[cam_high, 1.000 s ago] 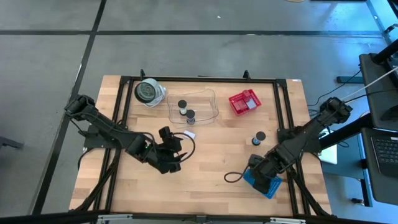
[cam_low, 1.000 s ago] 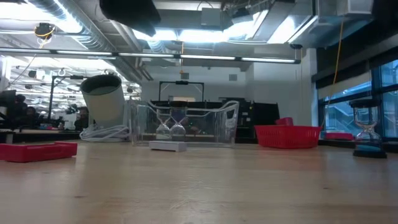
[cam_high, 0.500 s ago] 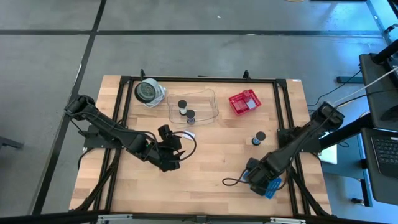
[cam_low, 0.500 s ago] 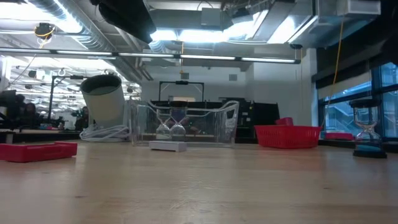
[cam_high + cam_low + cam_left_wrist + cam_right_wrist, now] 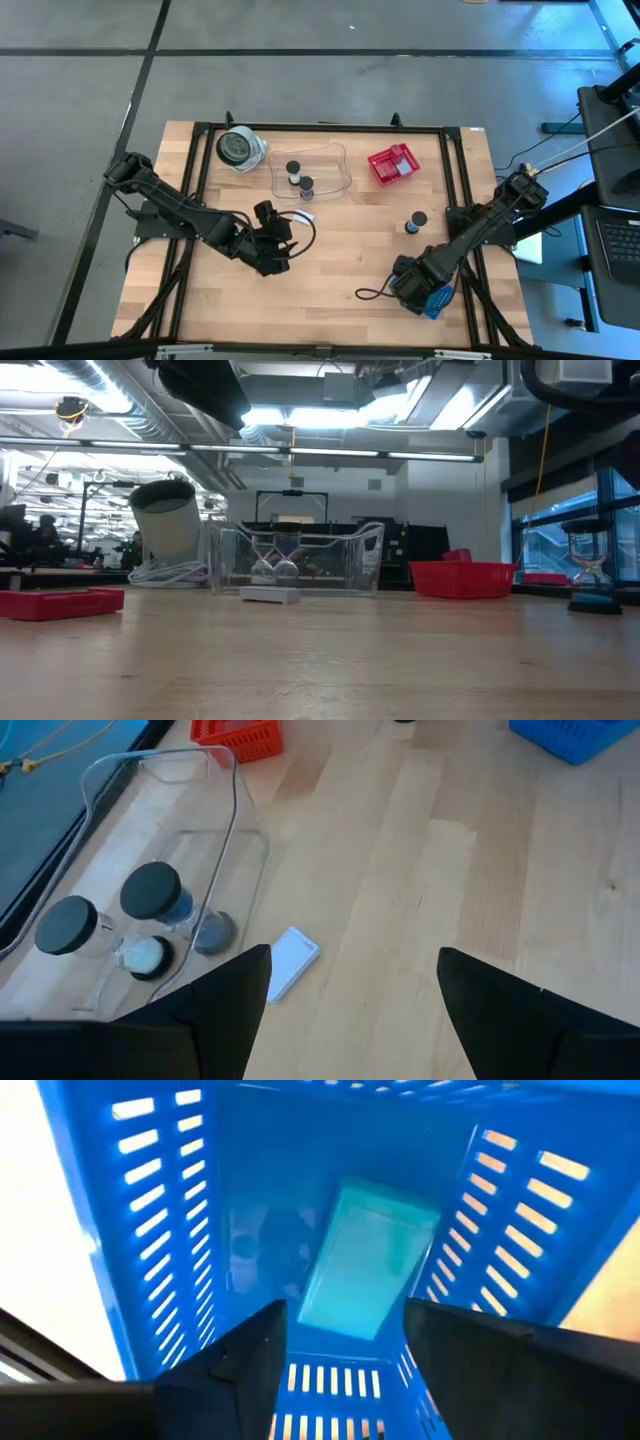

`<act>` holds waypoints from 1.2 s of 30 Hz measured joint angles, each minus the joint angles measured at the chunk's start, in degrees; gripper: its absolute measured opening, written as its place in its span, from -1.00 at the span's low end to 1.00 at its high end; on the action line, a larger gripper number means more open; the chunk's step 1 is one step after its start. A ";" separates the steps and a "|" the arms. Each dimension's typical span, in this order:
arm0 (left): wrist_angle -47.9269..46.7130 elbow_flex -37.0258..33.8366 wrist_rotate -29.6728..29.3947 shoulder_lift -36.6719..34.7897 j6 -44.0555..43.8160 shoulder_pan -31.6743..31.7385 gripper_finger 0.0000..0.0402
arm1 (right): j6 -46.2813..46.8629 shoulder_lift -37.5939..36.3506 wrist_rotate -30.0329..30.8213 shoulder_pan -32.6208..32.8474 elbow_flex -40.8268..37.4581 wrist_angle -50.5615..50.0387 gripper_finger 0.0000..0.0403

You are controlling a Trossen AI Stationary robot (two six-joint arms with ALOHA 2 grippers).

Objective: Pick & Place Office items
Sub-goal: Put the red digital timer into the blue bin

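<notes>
My right gripper (image 5: 413, 286) is open and hangs in the blue basket (image 5: 437, 301) near the table's right near corner. In the right wrist view its fingers (image 5: 345, 1355) stand apart above a teal block (image 5: 365, 1260) that lies flat on the basket's floor. My left gripper (image 5: 278, 240) is open and empty at the table's middle left. In the left wrist view (image 5: 350, 990) it points at a small white block (image 5: 291, 960), also seen from above (image 5: 305, 216), which lies flat on the wood beside the clear tray (image 5: 310, 170).
The clear tray (image 5: 160, 850) holds two black-capped hourglass cylinders (image 5: 293, 169) (image 5: 306, 185). A third hourglass cylinder (image 5: 414, 222) stands on the wood at the right. A red mesh basket (image 5: 392, 164) with items and a round black-and-silver object (image 5: 238, 148) sit along the far edge.
My right gripper has gone down into the blue basket, and stays open.
</notes>
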 joint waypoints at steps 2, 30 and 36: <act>-0.02 0.00 1.02 0.00 -0.08 0.00 0.41 | -0.52 0.00 -0.79 -0.02 0.00 0.23 0.10; -7.31 -15.28 21.83 0.04 -52.04 -1.90 0.41 | -7.44 -9.94 -2.88 -2.75 0.07 -0.55 0.42; 4.15 -19.20 18.82 0.07 -50.13 -1.97 0.41 | -7.78 -13.64 4.55 -3.97 0.09 0.51 0.42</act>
